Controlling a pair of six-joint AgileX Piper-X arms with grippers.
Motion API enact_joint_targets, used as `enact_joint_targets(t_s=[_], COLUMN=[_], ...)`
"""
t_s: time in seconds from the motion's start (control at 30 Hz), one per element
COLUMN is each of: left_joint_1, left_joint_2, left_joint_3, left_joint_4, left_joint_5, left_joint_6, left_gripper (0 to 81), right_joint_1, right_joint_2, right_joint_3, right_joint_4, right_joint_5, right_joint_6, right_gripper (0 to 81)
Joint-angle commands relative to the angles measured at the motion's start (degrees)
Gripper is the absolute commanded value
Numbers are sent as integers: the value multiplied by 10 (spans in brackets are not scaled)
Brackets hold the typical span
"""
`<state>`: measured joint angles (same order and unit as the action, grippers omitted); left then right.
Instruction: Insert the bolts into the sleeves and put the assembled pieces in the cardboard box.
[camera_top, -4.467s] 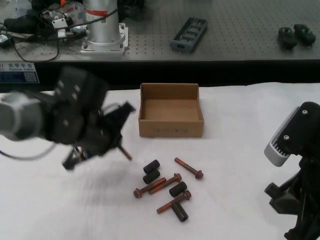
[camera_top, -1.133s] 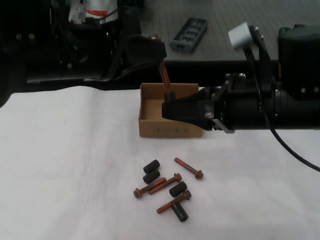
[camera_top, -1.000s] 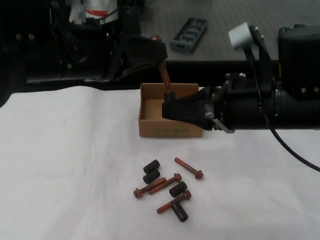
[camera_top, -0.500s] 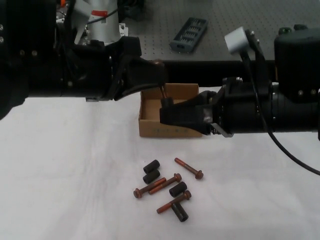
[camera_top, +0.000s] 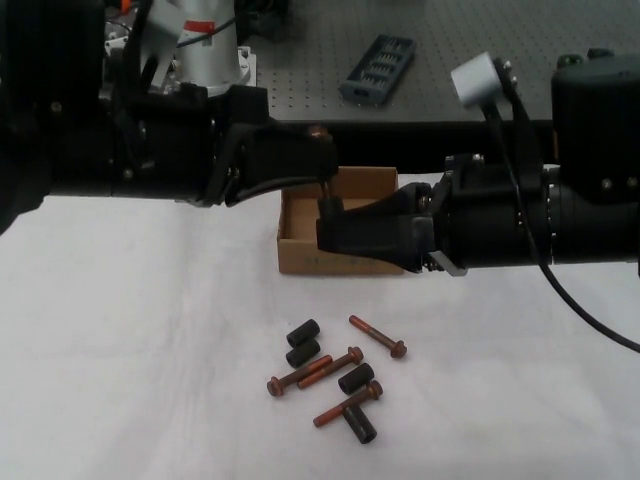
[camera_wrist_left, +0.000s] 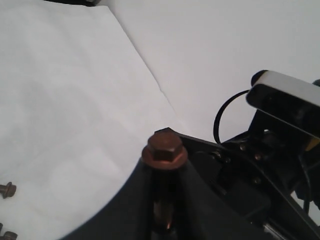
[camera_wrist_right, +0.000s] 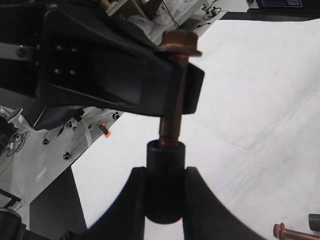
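High camera sits at the rear, looking forward and down over the worktop (camera_top: 120, 350). Each wrist camera peers in close along its own jaws, and both catch the same bolt (camera_wrist_left: 164, 150) — the high view has it too.

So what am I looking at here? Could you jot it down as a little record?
Left gripper: shut on a copper-coloured bolt
Right gripper: shut on a black sleeve
Fit: bolt tip sits in the sleeve's top, most of the shank outside
Place: held up near the cardboard box
White cloth: loose bolts and loose sleeves on the box's near side
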<state>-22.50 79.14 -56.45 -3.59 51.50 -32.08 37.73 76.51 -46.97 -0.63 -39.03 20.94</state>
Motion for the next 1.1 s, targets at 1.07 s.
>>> enact_joint_targets(t_s=[1.07], left_joint_1=[-8], left_joint_2=[-6], left_joint_3=[0], left_joint_4=[39], left_joint_5=[-19], left_joint_6=[38], left_gripper=[6], right_joint_1=[-36], right_joint_2=[-2], right_joint_3=[-34], right_joint_4=[-45], right_joint_5=[25], right_joint_6=[-13], right_gripper=[19])
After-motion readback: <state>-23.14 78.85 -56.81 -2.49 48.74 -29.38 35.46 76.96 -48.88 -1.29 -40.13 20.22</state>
